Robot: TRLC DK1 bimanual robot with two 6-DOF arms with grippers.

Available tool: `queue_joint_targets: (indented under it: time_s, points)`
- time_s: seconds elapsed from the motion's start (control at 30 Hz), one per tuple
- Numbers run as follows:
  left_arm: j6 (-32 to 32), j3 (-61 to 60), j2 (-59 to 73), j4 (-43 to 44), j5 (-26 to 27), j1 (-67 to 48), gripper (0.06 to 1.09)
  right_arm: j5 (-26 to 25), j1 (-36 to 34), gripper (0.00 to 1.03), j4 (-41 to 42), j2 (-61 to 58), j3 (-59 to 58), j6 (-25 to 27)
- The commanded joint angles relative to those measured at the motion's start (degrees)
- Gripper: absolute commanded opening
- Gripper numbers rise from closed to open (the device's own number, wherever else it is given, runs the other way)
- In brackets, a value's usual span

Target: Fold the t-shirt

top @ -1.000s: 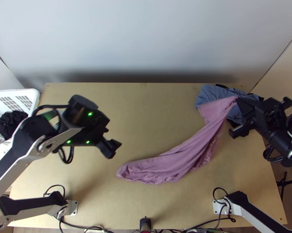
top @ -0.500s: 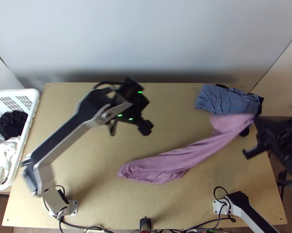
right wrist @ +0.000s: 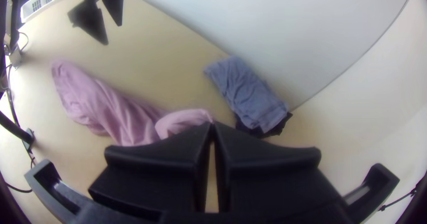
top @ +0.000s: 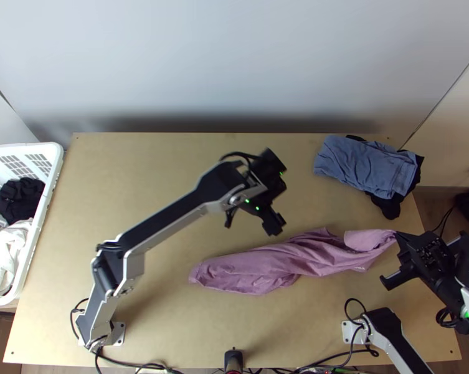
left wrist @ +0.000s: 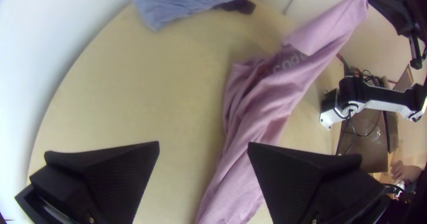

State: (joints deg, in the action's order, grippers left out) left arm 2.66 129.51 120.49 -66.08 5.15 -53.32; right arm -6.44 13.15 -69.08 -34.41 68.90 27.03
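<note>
T-shirt point(top: 259, 268): pink, bunched into a long twisted strip over the table point(top: 141, 299) middle, not spread; one end raised at the right, flap doubled over near it.
Right gripper point(right wrist: 212, 125): clenched on that raised end, just a tip of fabric, over the table's right side.
Left gripper point(left wrist: 203, 146): released, nothing between its fingers, above the table middle near the strip.
Slip risk: small pinch; a hard tug could pull the tip free.
Layer risk: twist hides edges, so a left grab may catch several layers and lock creases in.
Snag risk: blue cloth point(top: 365, 165) on dark cloth point(top: 390, 207) sits at the far right; a wide swing could drag it.
Stage: early, probably still straightening.
</note>
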Motion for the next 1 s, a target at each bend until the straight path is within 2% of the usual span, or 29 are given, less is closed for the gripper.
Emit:
queue_joint_targets:
  time_s: [0.0,0.1,0.37,0.53,0.97]
  points:
    - [0.86,0.65,4.76,-1.94,3.03,-3.37,1.02,0.2,-0.14,0.03,1.75,-1.01,-1.84,-0.83]
    - [1.56,0.56,5.9,-3.96,4.61,-4.51,1.02,0.2,-0.14,0.03,2.63,-1.62,-1.58,-1.27]
    - [3.06,-0.31,8.27,-4.76,4.52,-5.3,1.02,0.2,-0.14,0.03,4.13,-2.15,-1.93,-1.54]
    - [4.73,-1.63,9.59,-2.47,-0.4,-6.09,1.02,0.37,-0.14,0.03,4.92,-2.76,-1.93,-2.15]
    - [5.34,-1.63,12.14,-1.06,-1.72,-6.62,1.02,0.46,-0.05,0.03,5.18,-3.2,-1.67,-2.07]
